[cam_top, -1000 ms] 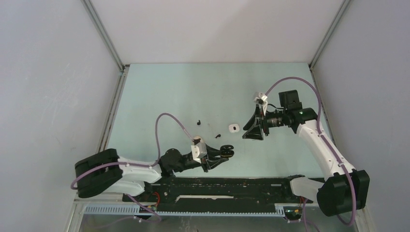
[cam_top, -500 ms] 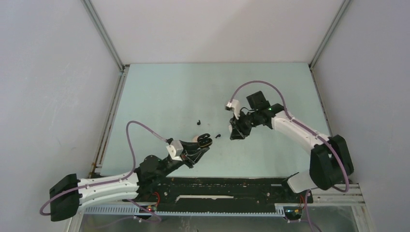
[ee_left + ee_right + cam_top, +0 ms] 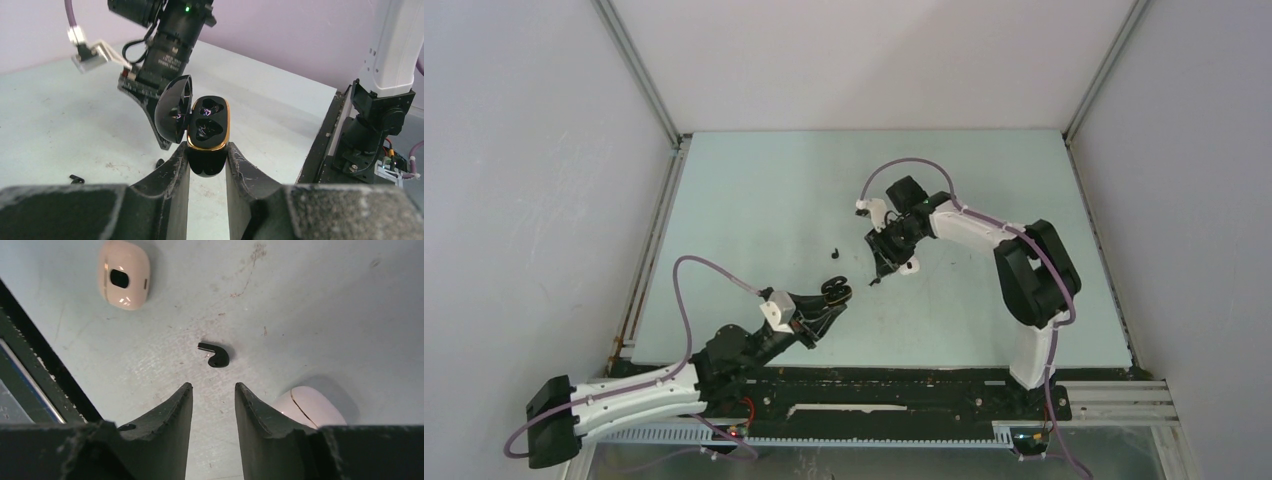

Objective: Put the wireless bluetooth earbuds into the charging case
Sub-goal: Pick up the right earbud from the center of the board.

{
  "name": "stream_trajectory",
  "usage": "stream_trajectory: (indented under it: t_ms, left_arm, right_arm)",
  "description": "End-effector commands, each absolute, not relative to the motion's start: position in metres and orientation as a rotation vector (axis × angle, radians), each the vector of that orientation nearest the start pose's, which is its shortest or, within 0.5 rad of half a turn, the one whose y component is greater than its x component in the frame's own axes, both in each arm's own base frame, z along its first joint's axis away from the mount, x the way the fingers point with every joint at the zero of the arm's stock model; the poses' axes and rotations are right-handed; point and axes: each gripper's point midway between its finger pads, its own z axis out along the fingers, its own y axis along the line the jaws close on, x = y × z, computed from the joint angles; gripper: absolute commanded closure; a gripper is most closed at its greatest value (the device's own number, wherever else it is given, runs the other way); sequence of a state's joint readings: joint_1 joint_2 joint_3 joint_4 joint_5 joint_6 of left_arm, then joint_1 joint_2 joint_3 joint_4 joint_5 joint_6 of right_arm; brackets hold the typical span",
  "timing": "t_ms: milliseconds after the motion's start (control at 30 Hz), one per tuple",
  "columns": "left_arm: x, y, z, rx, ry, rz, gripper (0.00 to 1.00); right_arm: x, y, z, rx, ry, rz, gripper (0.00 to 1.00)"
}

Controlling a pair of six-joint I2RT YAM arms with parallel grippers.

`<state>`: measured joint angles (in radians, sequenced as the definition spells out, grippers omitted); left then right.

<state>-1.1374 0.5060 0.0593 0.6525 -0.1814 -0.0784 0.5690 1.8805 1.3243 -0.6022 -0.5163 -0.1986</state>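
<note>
My left gripper (image 3: 207,150) is shut on a black charging case (image 3: 207,132) with a gold rim. Its lid stands open and both wells look empty. In the top view that case (image 3: 836,292) is held off the table left of centre. My right gripper (image 3: 213,386) is open and points down at the table, nothing between its fingers. A small black earbud (image 3: 214,355) lies just beyond its fingertips. In the top view the right gripper (image 3: 886,255) hovers near this earbud (image 3: 874,281), and a second black earbud (image 3: 835,253) lies further left.
A cream case (image 3: 124,275) lies shut at the upper left of the right wrist view. Another pale case (image 3: 310,407) sits beside the right finger, seen as a white case (image 3: 908,266) from above. The black base rail (image 3: 904,385) runs along the near edge.
The right arm swung left and came down over the black earbud, its jaws narrower than before. The left arm carried the open black case left and further from the rail.
</note>
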Motion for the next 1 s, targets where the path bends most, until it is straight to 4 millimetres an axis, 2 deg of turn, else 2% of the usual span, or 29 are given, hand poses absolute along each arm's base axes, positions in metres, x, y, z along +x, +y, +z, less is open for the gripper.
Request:
stream_trajectory:
  t_ms: [0, 300, 967]
  left_arm:
    - [0.15, -0.242, 0.207, 0.552, 1.289, -0.863, 1.0]
    - [0.151, -0.246, 0.205, 0.575, 1.305, -0.855, 1.0]
    - [0.152, -0.248, 0.199, 0.591, 1.321, -0.847, 1.0]
  right_arm:
    - [0.292, 0.281, 0.045, -1.144, 2.555, 0.701, 0.59]
    - [0.29, 0.283, 0.031, -1.175, 2.573, 0.696, 0.56]
    - [0.283, 0.297, 0.015, -1.294, 2.557, 0.669, 0.64]
